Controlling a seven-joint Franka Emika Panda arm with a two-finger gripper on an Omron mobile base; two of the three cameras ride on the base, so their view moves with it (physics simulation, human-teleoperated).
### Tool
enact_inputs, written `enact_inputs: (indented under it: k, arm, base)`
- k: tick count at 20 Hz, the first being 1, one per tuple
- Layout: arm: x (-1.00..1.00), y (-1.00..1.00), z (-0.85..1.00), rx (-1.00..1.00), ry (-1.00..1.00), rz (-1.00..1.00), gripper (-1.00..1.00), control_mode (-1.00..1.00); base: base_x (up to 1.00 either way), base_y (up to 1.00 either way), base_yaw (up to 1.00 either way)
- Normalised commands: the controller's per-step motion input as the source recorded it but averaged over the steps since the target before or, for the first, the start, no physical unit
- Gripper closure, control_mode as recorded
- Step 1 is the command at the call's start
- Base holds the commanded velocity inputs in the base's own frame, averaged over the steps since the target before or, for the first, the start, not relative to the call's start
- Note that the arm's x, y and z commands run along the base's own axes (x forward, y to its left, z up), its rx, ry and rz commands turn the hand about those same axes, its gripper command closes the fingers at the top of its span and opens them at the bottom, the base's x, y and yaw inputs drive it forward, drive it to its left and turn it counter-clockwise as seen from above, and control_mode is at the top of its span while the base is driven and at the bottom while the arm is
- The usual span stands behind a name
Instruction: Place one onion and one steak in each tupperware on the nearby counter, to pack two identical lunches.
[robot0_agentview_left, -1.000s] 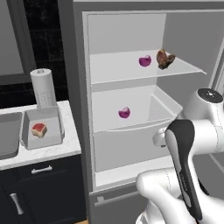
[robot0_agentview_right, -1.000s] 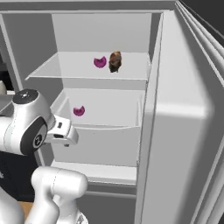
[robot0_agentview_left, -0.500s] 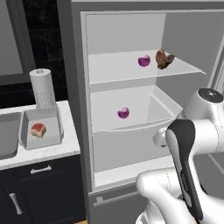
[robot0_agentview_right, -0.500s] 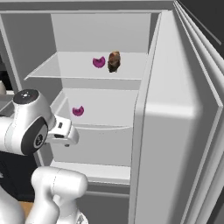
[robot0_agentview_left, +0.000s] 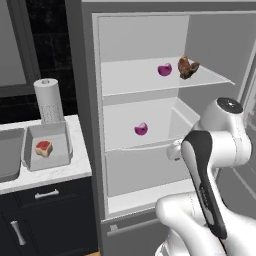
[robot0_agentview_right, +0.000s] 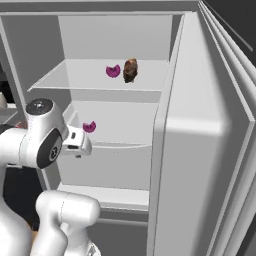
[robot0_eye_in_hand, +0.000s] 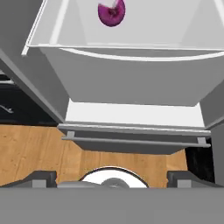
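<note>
- Our gripper (robot0_eye_in_hand: 112, 177) has jaws spread, grasping nothing, in front of the drawer (robot0_eye_in_hand: 131, 83).
- Reaching for the onion (robot0_eye_in_hand: 111, 12), we risk clipping the drawer's front lip.

The arm (robot0_agentview_left: 220, 150) is built of glossy white rounded shells with smooth, bulging links. At the right of the left base view, one link carries a long dark grey, almost black panel running down its side. A round cap with a dark grey top and small pale marks sits on the joint above it. In the right base view, at the left, a dark grey disc is set into the white joint housing.
</note>
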Motion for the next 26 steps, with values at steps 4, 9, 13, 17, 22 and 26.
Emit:
enact_inputs:
  k: [4, 9, 13, 17, 22, 26]
  arm:
    - [0.9, 0.17, 0.0, 0.0, -0.14, 0.11, -1.0, -1.0]
    - [1.0, 0.14, -0.12, 0.0, -0.08, 0.05, -1.0, -1.0]
    - [0.94, 0.0, -0.08, 0.0, -0.08, 0.05, -1.0, -1.0]
    - [0.5, 0.0, 0.0, 0.0, -0.08, 0.05, -1.0, -1.0]
    - [0.1, 0.07, 0.0, 0.0, -0.1, 0.0, -1.0, -1.0]
    - [0.23, 0.27, -0.02, 0.0, -0.11, 0.0, -1.0, -1.0]
  base:
    - [0.0, 0.0, 0.0]
    - [0.0, 0.0, 0.0]
    - [0.0, 0.0, 0.0]
    - [0.0, 0.0, 0.0]
    - [0.0, 0.0, 0.0]
    - [0.0, 0.0, 0.0]
